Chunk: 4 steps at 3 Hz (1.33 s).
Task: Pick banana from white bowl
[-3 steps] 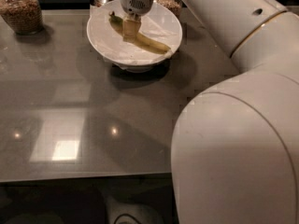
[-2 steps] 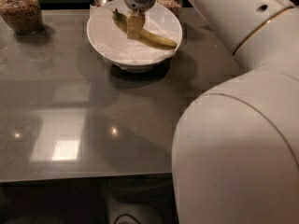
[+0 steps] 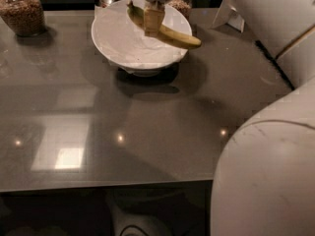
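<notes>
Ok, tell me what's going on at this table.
The robot's gripper, reaching in from the top of the camera view, has its jaws closed on the middle of the banana. The banana hangs tilted over the white bowl, its right tip poking past the rim, apparently lifted off it. The bowl stands on the grey table, with a glass jar at the back left.

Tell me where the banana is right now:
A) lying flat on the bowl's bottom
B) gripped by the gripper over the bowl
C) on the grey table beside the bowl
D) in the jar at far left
B: the gripper, at the top of the view over the white bowl, is closed on the banana, whose right end juts past the bowl's rim.
</notes>
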Each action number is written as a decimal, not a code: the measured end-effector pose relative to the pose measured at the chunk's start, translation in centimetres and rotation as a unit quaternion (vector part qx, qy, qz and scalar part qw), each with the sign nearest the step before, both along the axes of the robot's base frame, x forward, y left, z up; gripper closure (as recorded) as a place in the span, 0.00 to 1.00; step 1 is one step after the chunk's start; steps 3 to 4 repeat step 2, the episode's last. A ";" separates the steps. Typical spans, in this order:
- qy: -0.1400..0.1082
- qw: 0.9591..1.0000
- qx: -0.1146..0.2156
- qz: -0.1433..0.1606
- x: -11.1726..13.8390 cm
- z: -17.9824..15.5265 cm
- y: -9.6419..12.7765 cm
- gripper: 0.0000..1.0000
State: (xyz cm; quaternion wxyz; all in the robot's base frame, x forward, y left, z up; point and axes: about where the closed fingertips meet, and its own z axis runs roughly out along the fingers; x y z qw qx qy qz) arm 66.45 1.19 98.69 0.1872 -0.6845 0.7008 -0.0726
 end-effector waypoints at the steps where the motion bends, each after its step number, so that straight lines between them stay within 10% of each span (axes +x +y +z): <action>1: -0.009 0.999 0.033 -0.008 -3.1 0.9 -1.0 1.00; 2: -0.013 0.997 0.081 0.000 -7.1 0.6 -1.5 1.00; 4: -0.013 0.997 0.081 0.000 -7.1 0.6 -1.5 1.00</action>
